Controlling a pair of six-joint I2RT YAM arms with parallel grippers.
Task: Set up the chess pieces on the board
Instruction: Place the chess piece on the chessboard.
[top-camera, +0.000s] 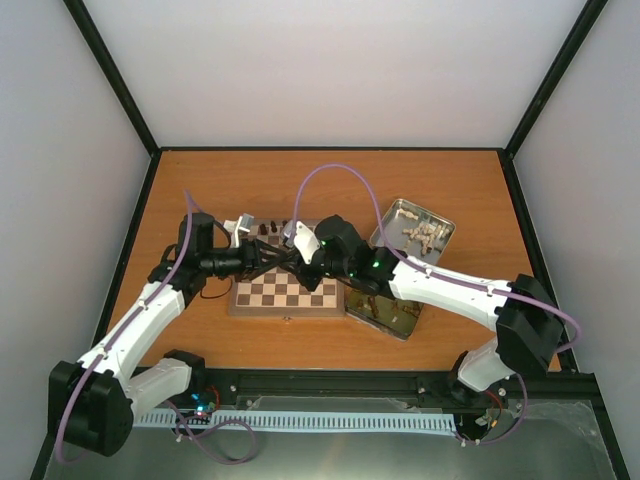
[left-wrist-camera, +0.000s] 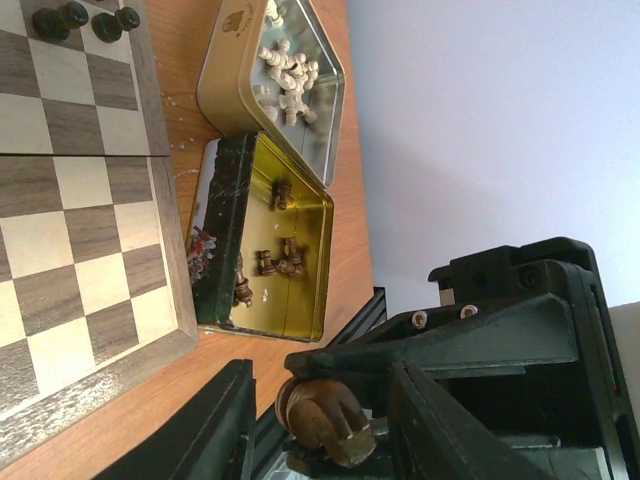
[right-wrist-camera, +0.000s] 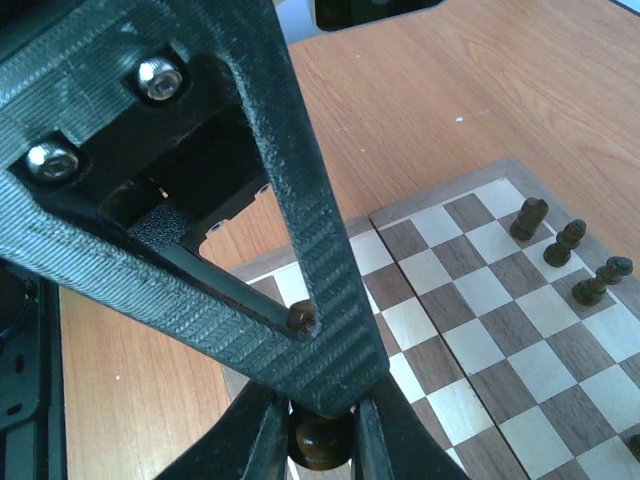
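Both grippers meet above the board (top-camera: 285, 297), over its far half. My right gripper (right-wrist-camera: 322, 442) is shut on the round base of a dark brown chess piece (right-wrist-camera: 320, 448). My left gripper (left-wrist-camera: 320, 430) stands around the same piece (left-wrist-camera: 325, 415), its jaws narrowed but with a small gap showing on each side. In the right wrist view the left gripper's fingers (right-wrist-camera: 300, 200) cross in front, with the piece's tip (right-wrist-camera: 303, 318) between them. Several dark pieces (right-wrist-camera: 565, 245) stand along the board's far edge (top-camera: 272, 228).
A gold-lined tin (left-wrist-camera: 300, 300) with several dark pieces lies right of the board (left-wrist-camera: 80, 240). Beyond it a silver tray (top-camera: 440, 240) holds the cream-white pieces (left-wrist-camera: 285, 75). Bare wooden table (top-camera: 200, 190) surrounds them, with grey walls at the back and sides.
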